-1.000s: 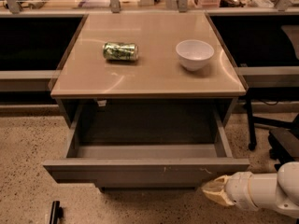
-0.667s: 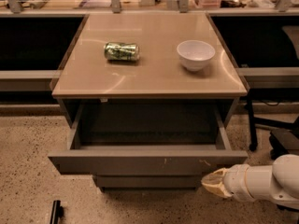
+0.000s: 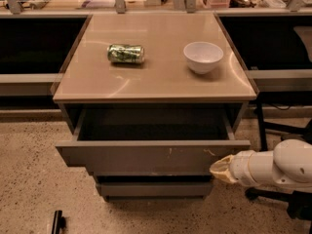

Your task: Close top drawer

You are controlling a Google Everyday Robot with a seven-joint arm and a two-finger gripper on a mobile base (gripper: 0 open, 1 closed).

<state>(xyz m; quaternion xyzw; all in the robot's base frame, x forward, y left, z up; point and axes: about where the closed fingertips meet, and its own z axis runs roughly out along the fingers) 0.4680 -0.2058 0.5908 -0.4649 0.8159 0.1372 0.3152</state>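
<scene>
A small dark object [image 3: 57, 222] lies on the speckled floor at far left. On the cabinet top [image 3: 156, 84], a green can [image 3: 126, 53] lies on its side, well apart from a white bowl [image 3: 203, 56]. Below, the top drawer [image 3: 146, 156] stands pulled out, with nothing visible inside. The gripper [image 3: 220, 168] sits at its front's lower right corner; it is closed. 1 chair base [image 3: 273, 195] stands behind the arm.
</scene>
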